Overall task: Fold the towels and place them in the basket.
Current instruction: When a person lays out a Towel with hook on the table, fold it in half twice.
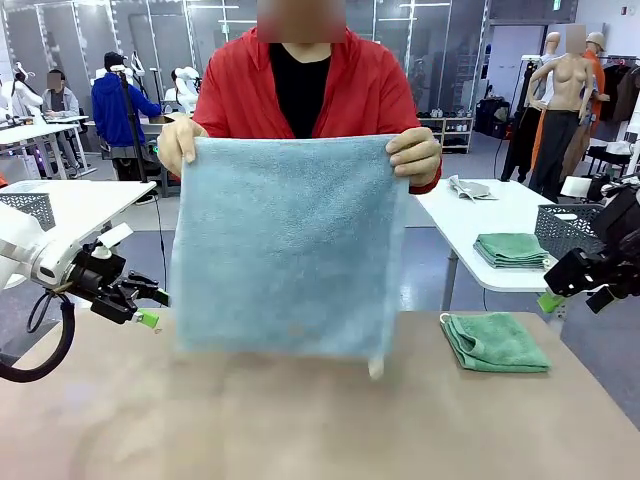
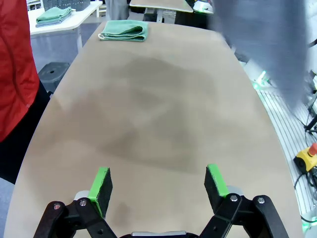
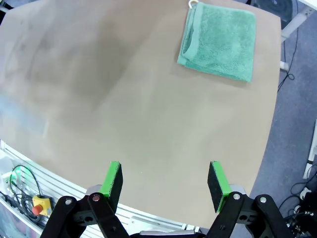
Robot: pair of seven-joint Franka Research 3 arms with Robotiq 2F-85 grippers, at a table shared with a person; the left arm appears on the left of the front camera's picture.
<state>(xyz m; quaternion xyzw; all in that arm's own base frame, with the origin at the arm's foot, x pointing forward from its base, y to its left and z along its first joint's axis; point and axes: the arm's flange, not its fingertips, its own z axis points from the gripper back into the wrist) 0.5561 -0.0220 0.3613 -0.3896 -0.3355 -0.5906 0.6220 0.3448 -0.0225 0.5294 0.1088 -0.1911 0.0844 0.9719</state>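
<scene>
The left gripper (image 1: 152, 306) hovers well above the far edge of the table (image 1: 300, 420) at 9 o'clock in the front view. Its jaws stand wide apart and hold nothing. In the left wrist view, this same gripper (image 2: 158, 173) spreads its 2 green pads (image 2: 102, 181) over bare brown table (image 2: 158, 114).

The right gripper (image 1: 575, 298) hangs off the table's edge at 3 o'clock in the front view. It is also spread wide and empty. In the right wrist view, the gripper (image 3: 165, 173) looks down on bare tabletop (image 3: 124, 109).

The mint green towel (image 3: 219, 42) lies folded flat at 1 o'clock in the right wrist view, a small loop at 1 corner. In the front view, this towel (image 1: 493, 341) sits on the table at 4 o'clock, near the right gripper and apart from it. In the left wrist view it (image 2: 124, 29) lies at the far end of the table, at 11 o'clock.

At 12 o'clock in the front view, the person in a red jacket holds the grey-blue towel (image 1: 285, 245) up, unfolded. One hand (image 1: 180, 140) pinches 1 top corner and the other hand (image 1: 415, 155) pinches the other. The towel's lower edge hangs just above the table, with a small pale tag (image 1: 375, 368) blurred at its lower corner. In the left wrist view the towel (image 2: 267, 44) shows as a blur at 1 o'clock.

At 2 o'clock in the front view, a dark mesh basket (image 1: 570, 228) stands on a white table behind, beside a stack of green cloths (image 1: 512, 249).
</scene>
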